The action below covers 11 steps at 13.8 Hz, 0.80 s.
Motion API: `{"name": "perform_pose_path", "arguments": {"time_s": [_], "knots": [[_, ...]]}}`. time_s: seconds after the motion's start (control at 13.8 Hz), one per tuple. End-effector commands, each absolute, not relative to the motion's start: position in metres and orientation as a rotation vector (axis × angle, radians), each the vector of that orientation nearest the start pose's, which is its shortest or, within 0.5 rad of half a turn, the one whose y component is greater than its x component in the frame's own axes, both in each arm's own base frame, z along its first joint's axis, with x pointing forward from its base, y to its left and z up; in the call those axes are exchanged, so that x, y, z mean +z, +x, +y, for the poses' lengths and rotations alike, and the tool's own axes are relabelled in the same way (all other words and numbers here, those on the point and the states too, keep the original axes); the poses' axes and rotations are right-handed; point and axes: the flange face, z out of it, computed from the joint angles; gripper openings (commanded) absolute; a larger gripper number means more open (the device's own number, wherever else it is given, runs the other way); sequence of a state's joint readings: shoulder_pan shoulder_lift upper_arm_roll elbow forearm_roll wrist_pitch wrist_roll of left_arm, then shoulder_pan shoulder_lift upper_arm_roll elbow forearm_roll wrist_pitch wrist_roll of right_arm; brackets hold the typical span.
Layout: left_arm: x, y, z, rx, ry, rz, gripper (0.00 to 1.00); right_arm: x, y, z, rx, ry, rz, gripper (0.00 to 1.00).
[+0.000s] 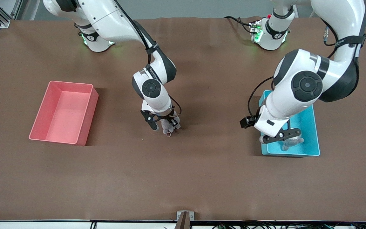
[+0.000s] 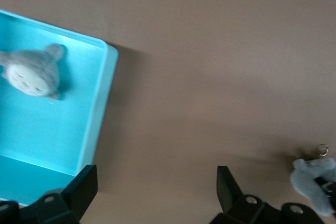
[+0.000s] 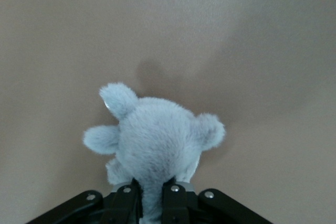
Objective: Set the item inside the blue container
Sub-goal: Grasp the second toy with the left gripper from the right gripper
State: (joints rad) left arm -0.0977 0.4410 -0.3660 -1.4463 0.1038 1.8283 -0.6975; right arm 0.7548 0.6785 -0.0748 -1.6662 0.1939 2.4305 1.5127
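From the front, the right gripper (image 1: pixel 163 124) is clenched on a grey plush toy (image 1: pixel 169 127) at mid-table, while the left gripper (image 1: pixel 281 135) hangs released over the blue container (image 1: pixel 311 127), where another plush (image 1: pixel 292 143) lies. The left wrist view shows its fingers spread and that plush (image 2: pixel 31 72) inside the bin. The right wrist view shows the fingers pinching the toy (image 3: pixel 152 145); it should be let go here at mid-table.
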Motion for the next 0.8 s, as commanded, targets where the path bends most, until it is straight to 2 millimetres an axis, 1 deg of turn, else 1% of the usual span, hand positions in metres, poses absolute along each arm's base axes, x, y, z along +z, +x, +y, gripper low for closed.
{"name": "perform_pose_path", "arguments": {"time_s": [0.0,0.07,0.14,0.29,0.36,0.43,0.51,0.58,0.65,0.72], "knots": [[0.436,0.629,-0.274,0.114,-3.169,-0.467,1.0,0.224,0.541,0.439,0.041,-2.66,1.422,0.8],[0.43,0.628,-0.281,0.117,-3.166,-0.492,1.0,0.228,0.543,0.438,0.035,-2.661,1.416,1.0],[0.428,0.629,-0.283,0.109,-3.167,-0.515,1.0,0.234,0.548,0.435,0.029,-2.661,1.408,1.0],[0.416,0.623,-0.301,0.139,-3.158,-0.547,1.0,0.253,0.563,0.425,0.023,-2.681,1.397,1.0],[0.401,0.62,-0.313,0.162,-3.141,-0.583,1.0,0.264,0.571,0.418,0.045,-2.715,1.376,1.0],[0.39,0.619,-0.319,0.183,-3.132,-0.64,1.0,0.278,0.58,0.407,0.083,-2.765,1.341,1.0],[0.377,0.624,-0.32,0.188,-3.122,-0.721,1.0,0.3,0.59,0.392,0.106,-2.797,1.302,1.0],[0.365,0.625,-0.332,0.169,-3.122,-0.818,1.0,0.315,0.599,0.371,0.132,-2.826,1.264,1.0],[0.354,0.621,-0.357,0.142,-3.133,-0.908,1.0,0.331,0.607,0.348,0.152,-2.858,1.2,1.0],[0.338,0.618,-0.378,0.129,-3.13,-1.031,1.0,0.346,0.612,0.321,0.195,-2.899,1.137,1.0]]}}
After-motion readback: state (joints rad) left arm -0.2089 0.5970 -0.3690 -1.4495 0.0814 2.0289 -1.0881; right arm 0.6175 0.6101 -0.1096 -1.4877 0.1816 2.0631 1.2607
